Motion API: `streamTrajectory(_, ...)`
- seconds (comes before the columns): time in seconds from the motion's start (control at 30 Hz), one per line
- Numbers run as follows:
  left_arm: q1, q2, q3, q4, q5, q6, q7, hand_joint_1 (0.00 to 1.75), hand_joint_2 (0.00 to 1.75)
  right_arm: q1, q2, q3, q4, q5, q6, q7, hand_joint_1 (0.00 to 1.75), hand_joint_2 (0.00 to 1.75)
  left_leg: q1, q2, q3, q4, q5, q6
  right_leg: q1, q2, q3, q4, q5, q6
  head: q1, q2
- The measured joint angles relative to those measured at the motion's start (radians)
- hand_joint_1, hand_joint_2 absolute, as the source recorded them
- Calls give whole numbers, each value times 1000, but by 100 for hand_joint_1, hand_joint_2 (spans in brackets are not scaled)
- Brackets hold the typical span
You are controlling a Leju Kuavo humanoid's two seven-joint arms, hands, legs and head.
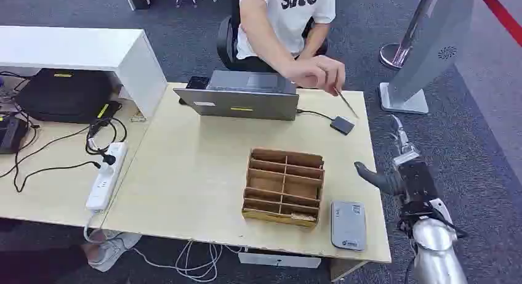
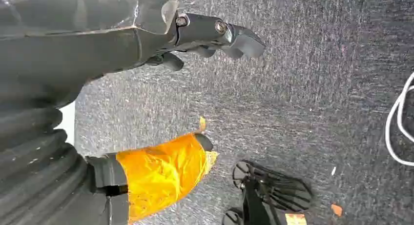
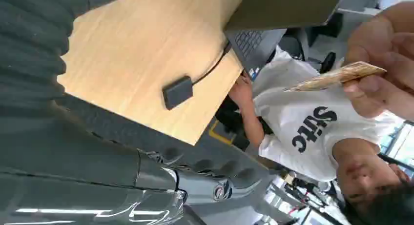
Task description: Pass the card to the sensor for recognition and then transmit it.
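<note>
Holding nothing, the right hand point(image 1: 394, 167) waits with fingers apart; the card point(image 1: 346, 103) in the person's hand point(image 1: 317, 73) slants at its eleven o'clock, near.

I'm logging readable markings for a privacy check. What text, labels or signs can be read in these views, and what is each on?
"Stitc": white T-shirt of the person, black letters, clearest in the right wrist view; top cut off in the head view.
Grey device at the table's near edge: small label, too small to read.
Laptop: yellow and white stickers, too small to read.
Card in the person's hand: edge-on, nothing readable.
</note>
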Motion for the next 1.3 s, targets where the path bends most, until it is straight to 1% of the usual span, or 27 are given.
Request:
streamTrajectory(0.37, -16, 8, 0, 4, -53, -12, 11, 0, 175, -166, 0, 179, 137, 252, -160, 114, 0, 175, 0, 0, 0, 0, 1, 0, 0, 0, 0, 0, 0, 0, 0, 0)
streamTrajectory(0.4, -17, 8, 0, 4, -59, -13, 11, 0, 175, -181, 0, 197, 154, 278, -176, 123, 152, 175, 0, 0, 0, 0, 1, 0, 0, 0, 0, 0, 0, 0, 0, 0)
streamTrajectory(0.43, -18, 9, 0, 5, -64, -15, 12, 0, 175, -197, 0, 212, 170, 300, -191, 136, 173, 175, 0, 0, 0, 0, 1, 0, 0, 0, 0, 0, 0, 0, 0, 0)
streamTrajectory(0.53, -20, 12, 0, 5, -78, -18, 13, 0, 175, -235, 0, 254, 213, 365, -236, 166, 175, 175, 0, 0, 0, 0, 1, 0, 0, 0, 0, 0, 1, 0, 0, 0)
streamTrajectory(0.6, -24, 15, 0, 5, -89, -18, 18, 0, 175, -269, 1, 287, 249, 413, -269, 187, 171, 175, 0, -1, 0, 0, 1, -1, 0, 0, 0, 0, 1, 0, 0, 0)
streamTrajectory(0.67, -26, 15, 0, 5, -98, -20, 18, 0, 175, -297, 2, 312, 278, 451, -295, 203, 175, 175, 0, -2, 0, 0, 1, 0, 0, -1, 0, 0, 1, 0, 0, 0)
streamTrajectory(0.83, -33, 18, 0, 6, -127, -27, 23, 0, 175, -367, 11, 379, 360, 561, -387, 246, 175, 175, 0, -2, -1, 0, 2, -1, 0, -1, 0, 0, 1, 0, 0, 0)
streamTrajectory(1.07, -43, 25, -1, 6, -173, -33, 32, 0, 175, -475, 26, 455, 479, 691, -524, 287, 175, 175, 0, -2, -1, 1, 2, -1, 0, -1, 0, 0, 1, 0, 0, 0)
streamTrajectory(1.13, -47, 28, -1, 8, -188, -36, 34, 0, 175, -495, 33, 463, 505, 700, -572, 280, 175, 175, 0, -2, -1, 1, 2, -1, 0, -1, 0, 0, 1, 0, 0, 0)
streamTrajectory(1.2, -47, 31, -1, 9, -195, -36, 39, 0, 175, -501, 39, 465, 512, 654, -620, 240, 175, 175, 0, -2, 0, 1, 2, -1, 0, -1, 0, 0, 1, 0, 0, 0)
streamTrajectory(1.3, -47, 33, -1, 10, -194, -35, 39, 0, 175, -496, 42, 466, 502, 593, -635, 197, 175, 175, 0, -2, 0, 1, 2, -1, 0, -1, 0, 0, 1, 0, 0, 0)
